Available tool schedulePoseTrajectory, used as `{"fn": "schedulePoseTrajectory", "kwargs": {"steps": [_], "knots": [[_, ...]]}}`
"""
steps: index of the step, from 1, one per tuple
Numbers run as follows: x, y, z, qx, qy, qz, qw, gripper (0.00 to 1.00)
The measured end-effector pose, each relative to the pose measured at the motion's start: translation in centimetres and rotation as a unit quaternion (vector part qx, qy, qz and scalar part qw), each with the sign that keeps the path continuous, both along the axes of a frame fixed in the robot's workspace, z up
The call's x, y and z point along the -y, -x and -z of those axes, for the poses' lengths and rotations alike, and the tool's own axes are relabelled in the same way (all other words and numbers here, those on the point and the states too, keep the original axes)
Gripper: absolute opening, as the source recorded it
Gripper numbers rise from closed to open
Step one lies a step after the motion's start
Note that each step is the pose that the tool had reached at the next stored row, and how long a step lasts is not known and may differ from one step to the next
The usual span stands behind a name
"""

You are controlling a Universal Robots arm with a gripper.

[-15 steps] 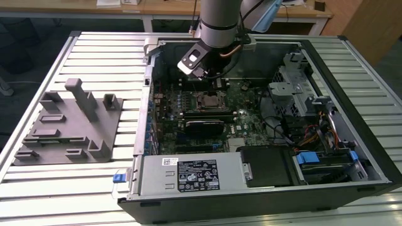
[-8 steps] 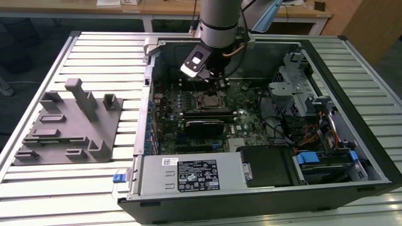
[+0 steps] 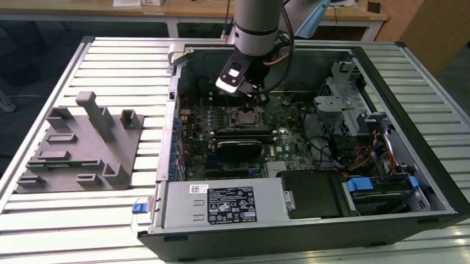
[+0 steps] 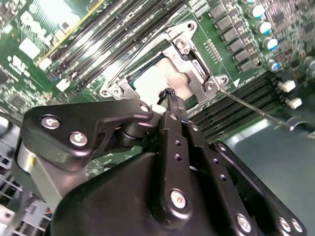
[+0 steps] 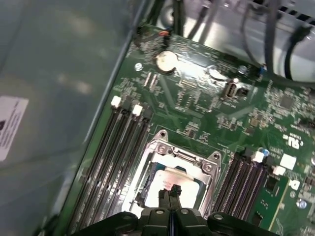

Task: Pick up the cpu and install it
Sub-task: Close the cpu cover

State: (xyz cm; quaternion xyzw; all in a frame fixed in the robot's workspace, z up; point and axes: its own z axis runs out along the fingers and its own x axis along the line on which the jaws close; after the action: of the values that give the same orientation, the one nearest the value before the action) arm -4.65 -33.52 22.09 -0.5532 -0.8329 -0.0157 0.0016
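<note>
Okay, exterior view, left to right. A grey plastic tray (image 3: 74, 148) with upright posts lies on the slatted metal table (image 3: 110, 60) at the exterior view's left, well apart from the work. Just beside it is the open computer case (image 3: 170, 110), with a silver power supply box (image 3: 220, 203) along its near edge. The arm comes down into the case over the green motherboard (image 3: 290, 137). A black rectangular module (image 3: 236, 148) sits nearer the camera than the socket (image 3: 246, 117). Drive cage (image 3: 345, 104) and a blue clip (image 3: 358, 184) are at the exterior view's right.

In the first wrist view the gripper (image 5: 170, 191) has its fingertips pinched together with nothing visible between them. They are right over the cpu (image 5: 188, 184), which lies flat inside the metal socket frame (image 5: 160, 142). I can't tell whether they touch it. Memory slots (image 5: 113, 157) flank the frame, and a coin battery (image 5: 166, 60) sits farther off.

The second wrist view shows the same: fingertips (image 4: 170, 101) closed over the pale cpu top (image 4: 150, 83) in the socket.
</note>
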Motion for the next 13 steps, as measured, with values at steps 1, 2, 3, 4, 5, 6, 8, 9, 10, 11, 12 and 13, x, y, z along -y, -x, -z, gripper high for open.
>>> {"fn": "schedulePoseTrajectory", "kwargs": {"steps": [1,2,3,4,5,6,8,9,10,11,12,13], "knots": [[0.0,0.0,0.0,0.0,0.0002,-0.009,1.0,0.11],[0.0,0.0,0.0,0.0,0.0004,-0.017,0.9999,0.11],[0.0,0.0,0.0,0.0,0.0006,-0.026,0.9997,0.11],[0.0,0.0,0.0,0.0,0.0009,-0.034,0.9994,0.11],[0.0,0.0,0.0,0.0,0.0013,-0.043,0.9991,0.11],[0.0,0.0,0.01,0.0,0.0017,-0.051,0.9987,0.11],[0.0,0.0,0.01,0.0,0.0026,-0.067,0.9977,0.11],[0.0,0.0,0.01,0.0,0.003,-0.076,0.9971,0.11],[0.0,0.0,0.01,0.0,0.0035,-0.084,0.9965,0.11],[0.0,0.0,0.01,0.0,0.0039,-0.093,0.9957,0.11],[0.0,0.0,0.01,0.0,0.0043,-0.102,0.9948,0.11],[0.0,0.0,0.01,0.0,0.0047,-0.111,0.9938,0.11]]}}
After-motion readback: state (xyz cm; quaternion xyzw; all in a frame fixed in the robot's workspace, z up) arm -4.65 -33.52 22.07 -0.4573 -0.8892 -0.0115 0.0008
